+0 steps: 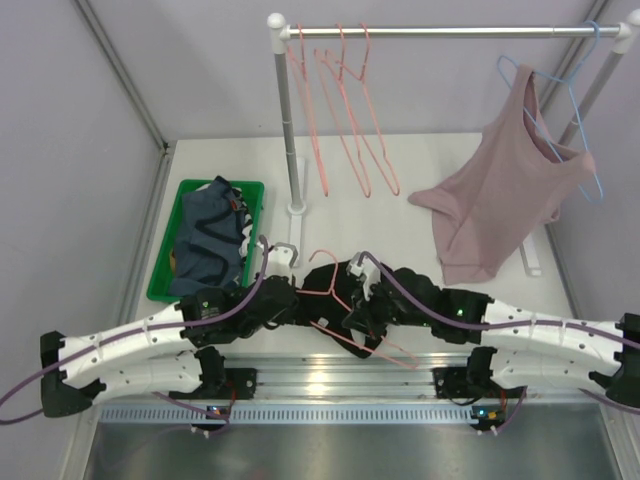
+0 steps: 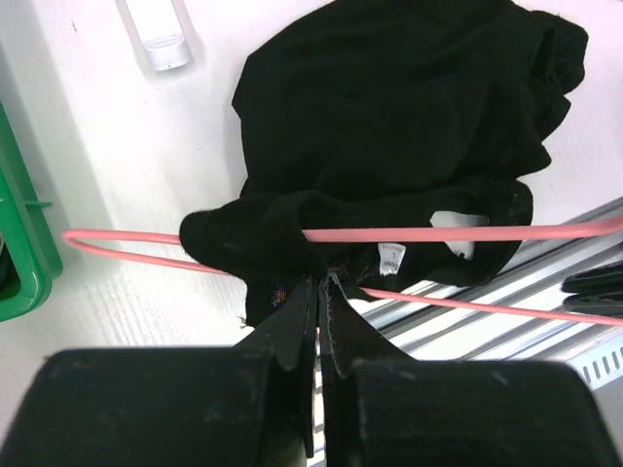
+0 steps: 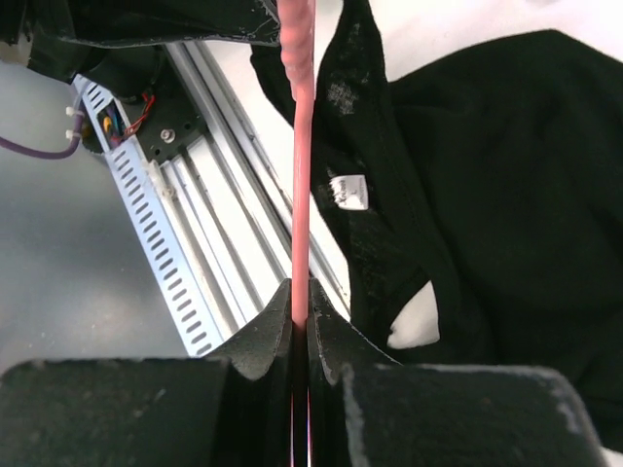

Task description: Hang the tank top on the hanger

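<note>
The black tank top (image 2: pixel 409 126) lies bunched on the table near the front edge. It is mostly hidden under both grippers in the top view (image 1: pixel 341 277). The salmon-pink wire hanger (image 2: pixel 127 236) lies across it, with one wire end passing inside a strap. My left gripper (image 2: pixel 324 284) is shut on the near edge of the tank top's fabric, next to its white label. My right gripper (image 3: pixel 302 292) is shut on the hanger's wire (image 3: pixel 300 146), with the tank top (image 3: pixel 506 195) to its right. In the top view the hanger (image 1: pixel 386 349) pokes out below the right gripper (image 1: pixel 352 306), and the left gripper (image 1: pixel 296 300) faces it.
A green bin (image 1: pixel 163 272) at the left holds a dark blue-grey garment (image 1: pixel 210 240). A clothes rack stands at the back on a white post (image 1: pixel 290 150), with three more salmon hangers (image 1: pixel 345 120) and a dusty-pink top (image 1: pixel 500 190) on a light-blue hanger. The aluminium rail (image 1: pixel 330 378) runs along the front edge.
</note>
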You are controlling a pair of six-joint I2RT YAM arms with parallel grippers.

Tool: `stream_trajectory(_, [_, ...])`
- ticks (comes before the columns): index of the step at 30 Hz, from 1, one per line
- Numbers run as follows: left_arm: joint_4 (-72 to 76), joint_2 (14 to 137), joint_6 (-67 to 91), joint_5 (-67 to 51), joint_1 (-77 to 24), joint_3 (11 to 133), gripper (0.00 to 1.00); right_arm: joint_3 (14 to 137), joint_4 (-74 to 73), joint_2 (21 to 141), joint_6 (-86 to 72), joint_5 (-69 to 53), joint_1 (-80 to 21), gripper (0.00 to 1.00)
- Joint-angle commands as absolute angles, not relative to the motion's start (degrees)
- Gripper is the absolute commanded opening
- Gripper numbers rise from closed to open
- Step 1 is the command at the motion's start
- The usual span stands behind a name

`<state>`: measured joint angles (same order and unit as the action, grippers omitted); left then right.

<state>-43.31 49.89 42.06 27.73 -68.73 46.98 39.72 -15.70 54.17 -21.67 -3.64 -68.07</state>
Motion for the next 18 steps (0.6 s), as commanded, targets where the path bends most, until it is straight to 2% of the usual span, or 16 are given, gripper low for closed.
stream_trajectory(1, [-40.17, 48.34, 42.54, 29.53, -68.82, 47.55, 0.00, 38.94, -7.30, 56.16, -19.60, -2.02, -69.78, 0.00])
stream_trajectory(8, [-41.65, 47.55, 44.82, 32.51, -68.82, 47.64, 0.00, 36.04, -0.44, 58.01, -19.69, -3.34, -69.79, 0.00])
stream_trajectory(11, [-42.98, 47.11, 45.70, 34.19, -68.82, 47.64, 0.08, 35.33, 1.67, 58.36, -19.69, -3.52, -69.96, 0.00])
stream_trajectory(13, [-42.72, 46.76, 46.05, 34.54, -68.82, 47.46, 0.23, 35.16, 2.46, 58.53, -19.69, -3.60, -69.96, 0.00])
stream_trajectory(15, [-42.02, 46.67, 45.79, 34.63, -68.82, 47.20, 0.30, 34.81, 2.99, 58.89, -19.69, -3.60, -69.96, 0.00])
stream_trajectory(16, [-41.66, 46.67, 45.62, 34.54, -68.91, 47.11, 0.37, 34.72, 3.34, 58.89, -19.69, -3.60, -69.96, 0.00])
stream_trajectory(18, [-40.35, 46.76, 44.83, 34.02, -68.82, 46.76, 0.42, 34.28, 3.69, 58.97, -19.69, -3.52, -69.96, 0.00])
